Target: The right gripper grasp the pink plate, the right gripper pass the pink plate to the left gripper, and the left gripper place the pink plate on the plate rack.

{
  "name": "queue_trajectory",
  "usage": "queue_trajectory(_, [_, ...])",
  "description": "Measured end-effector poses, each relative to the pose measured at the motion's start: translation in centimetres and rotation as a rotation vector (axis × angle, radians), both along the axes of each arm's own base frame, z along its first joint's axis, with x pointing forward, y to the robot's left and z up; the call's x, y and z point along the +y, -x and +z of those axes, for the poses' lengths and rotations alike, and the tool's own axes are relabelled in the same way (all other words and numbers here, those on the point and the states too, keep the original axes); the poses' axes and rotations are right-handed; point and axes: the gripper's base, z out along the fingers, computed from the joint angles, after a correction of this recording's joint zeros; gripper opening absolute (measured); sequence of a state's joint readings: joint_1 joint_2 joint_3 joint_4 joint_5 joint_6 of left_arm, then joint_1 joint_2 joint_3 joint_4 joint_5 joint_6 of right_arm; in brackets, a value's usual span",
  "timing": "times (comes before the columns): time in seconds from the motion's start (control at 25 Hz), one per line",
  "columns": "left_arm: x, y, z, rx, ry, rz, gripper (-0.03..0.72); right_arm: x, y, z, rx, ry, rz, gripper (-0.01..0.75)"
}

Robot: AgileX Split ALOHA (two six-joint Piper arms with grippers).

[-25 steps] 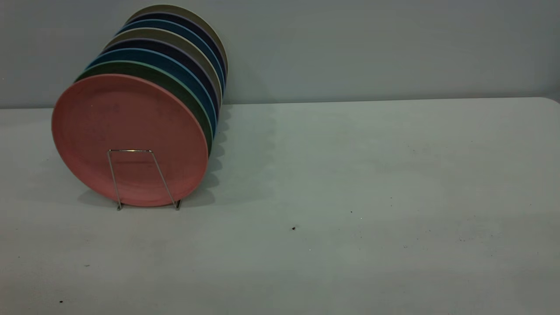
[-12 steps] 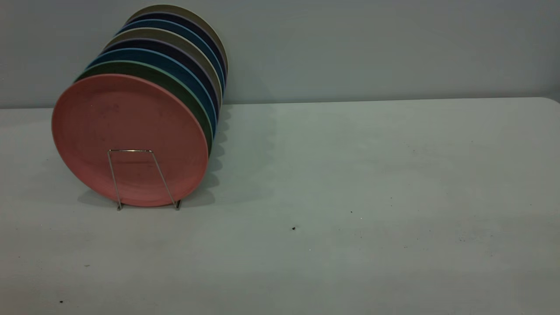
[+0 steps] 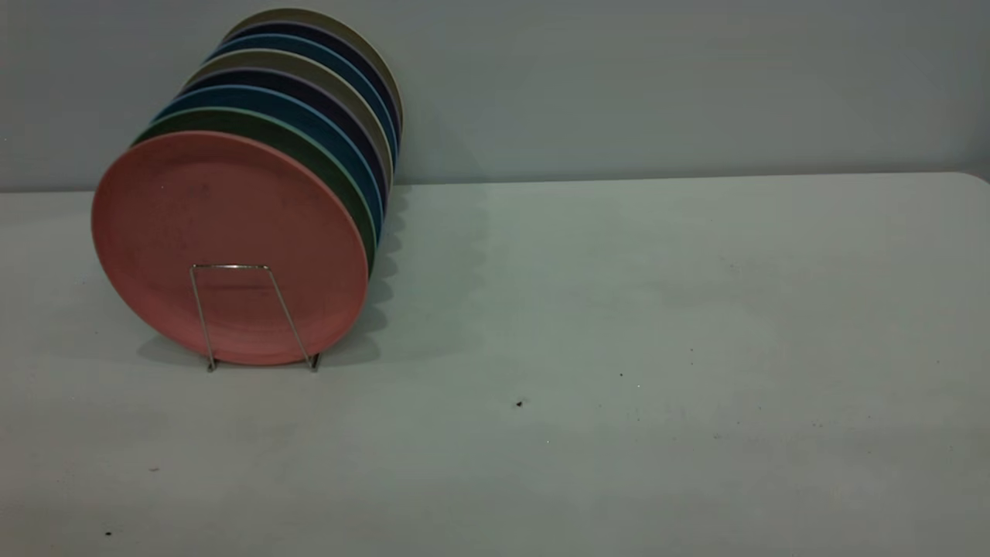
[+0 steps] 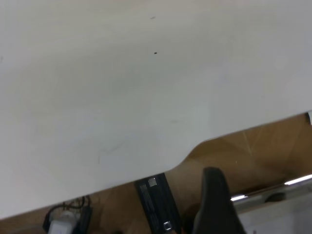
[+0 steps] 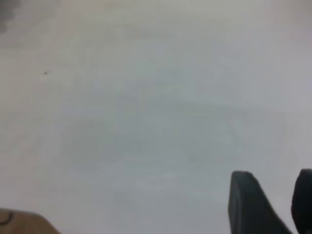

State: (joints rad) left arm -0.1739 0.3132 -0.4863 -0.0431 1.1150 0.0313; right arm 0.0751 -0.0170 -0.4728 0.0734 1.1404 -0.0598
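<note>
The pink plate point(image 3: 230, 246), round, matte, faintly smudged, stands upright at the front of the plate rack point(image 3: 255, 317) near the counter's point(image 3: 619, 325) far left corner. Right gripper point(image 5: 280, 202) narrowly parted, holding nothing; left gripper point(image 4: 214, 204) unclear.

A: Both arms out of frame in the exterior view. The pink plate point(image 3: 224, 232) hides most of the stacked plates point(image 3: 325, 100) behind it; only rims show.

B: Wrists?

A: Left gripper point(image 4: 214, 204) cut off by the edge, one finger visible. Right gripper point(image 5: 273, 204) also cropped, blurred.
</note>
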Motion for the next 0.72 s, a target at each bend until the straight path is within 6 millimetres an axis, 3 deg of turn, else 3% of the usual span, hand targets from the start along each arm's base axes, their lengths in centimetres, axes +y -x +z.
queue_trajectory(0.2, [0.4, 0.6, 0.1, -0.052, 0.005, 0.145, 0.522, 0.0, 0.0, 0.0, 0.000, -0.001, -0.012, 0.239])
queue_trajectory(0.52, [0.5, 4.4, 0.1, -0.308, 0.026, 0.178, 0.522, 0.0, 0.0, 0.0, 0.000, -0.001, -0.015, 0.239])
queue_trajectory(0.72, [0.5, 4.2, 0.1, -0.282, 0.024, 0.179, 0.522, 0.0, 0.0, 0.0, 0.000, -0.001, -0.015, 0.239])
